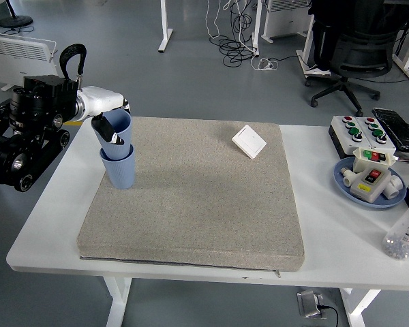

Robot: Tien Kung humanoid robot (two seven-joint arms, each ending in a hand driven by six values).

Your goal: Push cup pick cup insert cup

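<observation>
Two light blue cups are nested at the left edge of the grey mat (191,197). The lower cup (120,170) stands upright on the mat. The upper cup (117,131) sits tilted in its mouth. My left hand (108,122), white with black fingers, comes in from the left and is shut on the upper cup's rim and side. My right arm is out of view.
A white square switch plate (249,141) lies on the mat's far right part. At the table's right side are a button box (360,131), a blue plate (345,182) with switch parts, and a clear bottle (403,235).
</observation>
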